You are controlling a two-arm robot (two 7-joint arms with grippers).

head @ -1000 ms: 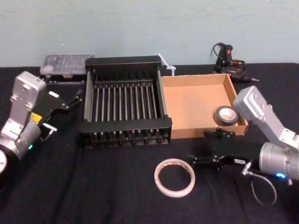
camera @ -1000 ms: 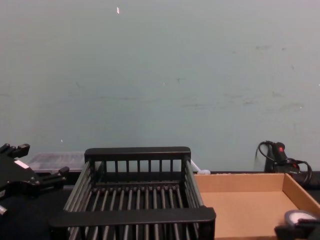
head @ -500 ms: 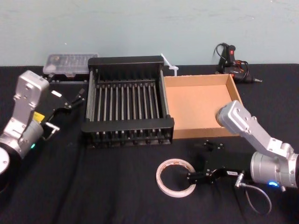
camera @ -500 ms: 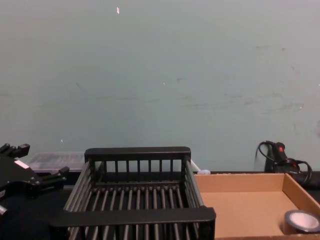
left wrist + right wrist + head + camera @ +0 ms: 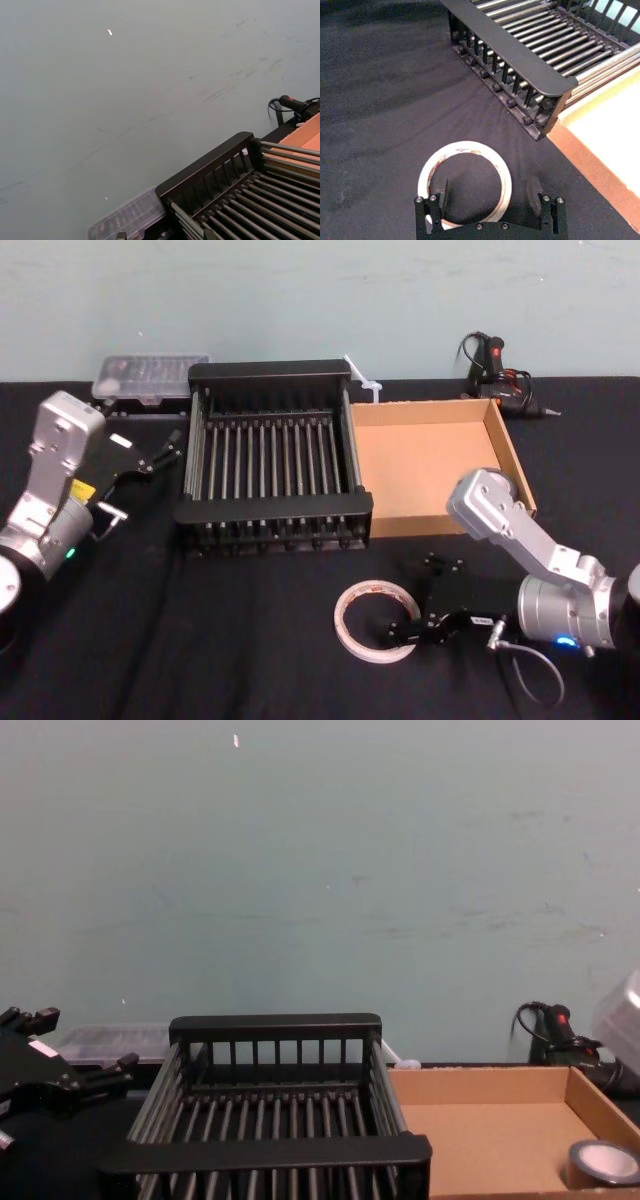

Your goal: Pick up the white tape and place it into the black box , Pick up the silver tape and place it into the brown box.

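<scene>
The white tape (image 5: 372, 586) lies flat on the black cloth (image 5: 200, 640), near, just right of centre. The right gripper (image 5: 398, 632) is low over it, fingers (image 5: 535, 190) spread wide, one inside the ring and one outside it. Farther back, the black box (image 5: 275, 508) and the brown box (image 5: 420, 465) stand side by side. The silver tape (image 5: 603, 1163) sits in the brown box's near right corner. The left gripper (image 5: 160, 450) hangs left of the black box. A clear case (image 5: 150, 375) and a black tool (image 5: 490, 355) lie by the pale green wall (image 5: 300, 290).
</scene>
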